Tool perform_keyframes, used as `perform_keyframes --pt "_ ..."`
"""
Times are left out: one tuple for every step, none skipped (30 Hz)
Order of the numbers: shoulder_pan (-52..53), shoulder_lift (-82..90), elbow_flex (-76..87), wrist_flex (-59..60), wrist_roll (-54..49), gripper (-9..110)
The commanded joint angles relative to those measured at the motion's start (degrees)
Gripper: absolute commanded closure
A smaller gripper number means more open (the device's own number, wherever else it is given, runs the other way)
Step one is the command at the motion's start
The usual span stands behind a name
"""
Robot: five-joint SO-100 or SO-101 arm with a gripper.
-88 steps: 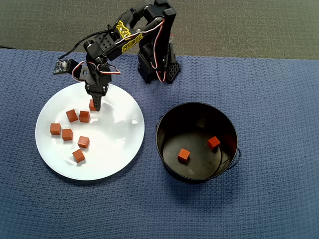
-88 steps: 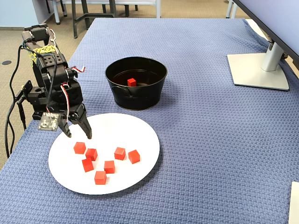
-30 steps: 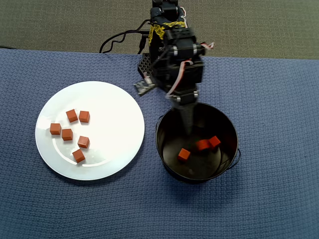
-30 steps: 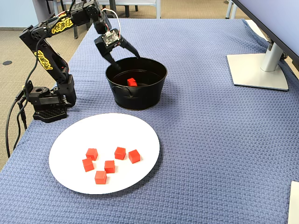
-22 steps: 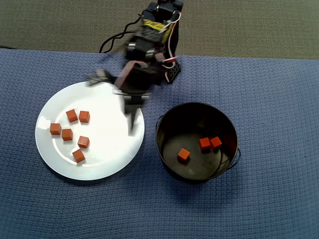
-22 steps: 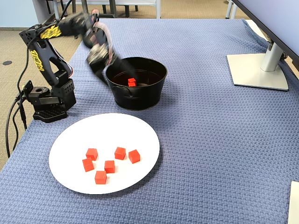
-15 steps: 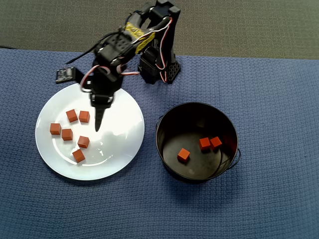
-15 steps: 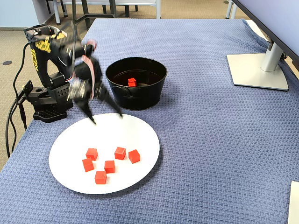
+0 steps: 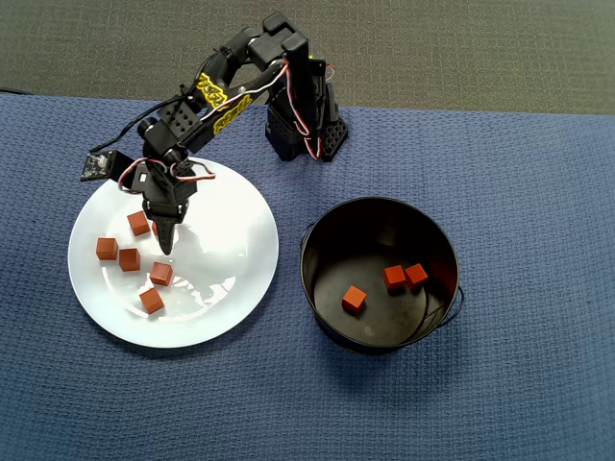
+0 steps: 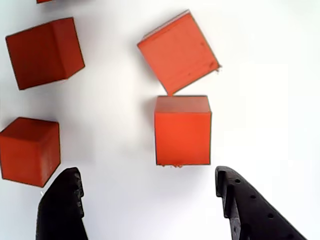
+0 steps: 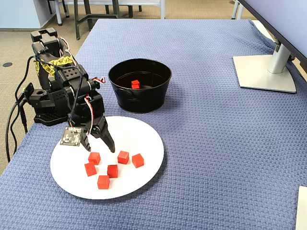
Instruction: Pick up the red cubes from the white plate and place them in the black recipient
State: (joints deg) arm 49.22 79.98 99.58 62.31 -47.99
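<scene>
Now, spread-fingered tool [image 11: 100, 144] over white plate [image 11: 139, 129], empty.

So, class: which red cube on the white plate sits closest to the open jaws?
The red cube just ahead of the gap between the jaws in the wrist view, square-on, with a tilted cube's corner touching its far edge. The other cubes lie off left.
</scene>
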Motion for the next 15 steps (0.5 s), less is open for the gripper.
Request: perform_keyframes --pt "1.14 -1.05 -4.92 0.79 -0.18 76" --pt "1.23 -1.67 -5.19 0.79 -0.70 76" --pt "1.32 -2.20 -5.45 0.79 -1.41 77" --pt "1.49 -2.72 -5.71 0.79 -2.11 77" --pt "1.67 -3.08 -6.06 0.70 -2.81 78" --pt "1.76 -3.43 -6.15 0.70 -4.22 78" --pt "1.85 -3.69 -6.15 0.35 -5.36 78" --pt "1.93 -4.04 -6.24 -0.18 -6.42 78" --pt "1.93 -4.39 -6.24 -0.70 -7.21 78" --pt "2.11 -4.83 -6.24 -1.23 -7.56 79" --pt "2.20 -5.19 -6.59 -1.32 -8.17 79" --pt "2.46 -5.54 -7.03 -1.32 -8.26 79" --pt "2.64 -5.89 -7.56 -1.32 -8.35 80" --pt "2.72 -6.06 -7.91 -1.32 -8.53 80" --pt "2.81 -6.33 -8.26 -1.32 -8.53 80"
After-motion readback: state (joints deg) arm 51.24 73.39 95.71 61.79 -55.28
